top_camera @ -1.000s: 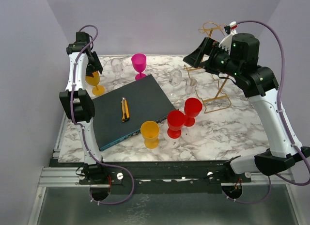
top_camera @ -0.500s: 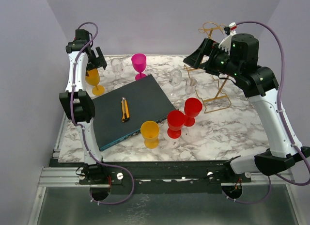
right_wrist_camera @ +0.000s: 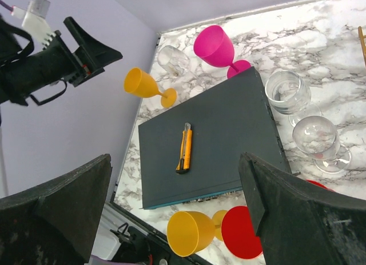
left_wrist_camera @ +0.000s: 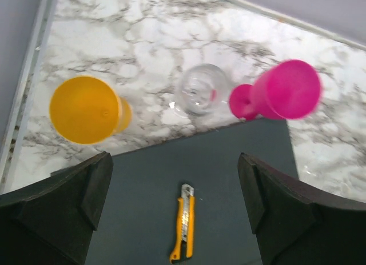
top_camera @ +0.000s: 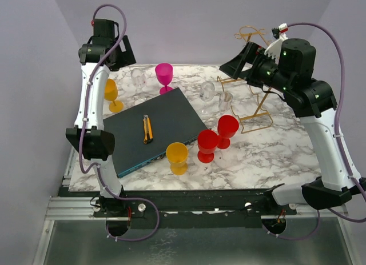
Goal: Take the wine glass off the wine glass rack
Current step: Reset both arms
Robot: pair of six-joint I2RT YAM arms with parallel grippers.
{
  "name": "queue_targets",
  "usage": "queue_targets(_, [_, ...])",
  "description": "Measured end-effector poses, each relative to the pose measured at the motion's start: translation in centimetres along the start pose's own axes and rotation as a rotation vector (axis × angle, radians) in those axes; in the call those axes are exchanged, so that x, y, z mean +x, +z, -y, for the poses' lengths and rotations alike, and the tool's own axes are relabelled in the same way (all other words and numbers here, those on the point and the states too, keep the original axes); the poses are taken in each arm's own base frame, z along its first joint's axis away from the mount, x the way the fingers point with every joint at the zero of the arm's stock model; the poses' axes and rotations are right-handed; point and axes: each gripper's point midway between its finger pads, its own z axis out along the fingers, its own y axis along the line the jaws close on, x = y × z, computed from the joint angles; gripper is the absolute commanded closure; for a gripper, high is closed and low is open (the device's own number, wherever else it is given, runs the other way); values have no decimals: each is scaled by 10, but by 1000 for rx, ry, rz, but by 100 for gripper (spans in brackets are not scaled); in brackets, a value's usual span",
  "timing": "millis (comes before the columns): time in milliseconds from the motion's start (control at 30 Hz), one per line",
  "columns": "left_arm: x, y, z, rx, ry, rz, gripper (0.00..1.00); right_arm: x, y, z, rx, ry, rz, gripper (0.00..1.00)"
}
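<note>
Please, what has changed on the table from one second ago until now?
The left gripper let go of the yellow glass at the back left and rose high above it, jaws wide open. The right gripper moved slightly up, open as before. The yellow glass stands upright where it was; the pink glass, dark board and knife did not move.

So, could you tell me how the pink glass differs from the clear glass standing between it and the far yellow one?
The pink glass is opaque and brightly coloured, while the clear glass is see-through. The pink glass also looks taller, with a wider bowl than the clear glass. Both are stemmed and stand upright on the table.
</note>
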Motion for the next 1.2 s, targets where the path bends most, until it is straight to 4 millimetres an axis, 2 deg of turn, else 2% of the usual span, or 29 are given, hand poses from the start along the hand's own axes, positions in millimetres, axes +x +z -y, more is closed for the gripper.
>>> queue_targets(167, [7, -69, 67, 165, 78, 108, 1, -3, -9, -3, -9, 9, 23, 0])
queue_targets(233, [19, -99, 90, 247, 105, 137, 1, -2, -13, -3, -13, 13, 30, 0])
queue_targets(367, [46, -137, 111, 365, 122, 162, 1, 2, -13, 0, -14, 19, 36, 0])
queue_targets(467, [66, -156, 125, 434, 138, 167, 1, 9, -12, 5, -9, 30, 32, 0])
queue_targets(567, [94, -177, 148, 527, 170, 147, 1, 17, -8, 11, -4, 39, 25, 0])
queue_targets(700, [128, -193, 173, 612, 205, 100, 1, 25, -7, 18, 4, 51, 23, 0])
queue_targets(867, [155, -196, 185, 628, 227, 57, 1, 28, -12, 20, 3, 62, 37, 0])
queue_targets(1200, [144, -207, 174, 611, 184, 110, 1, 25, -25, 20, -3, 71, 83, 0])
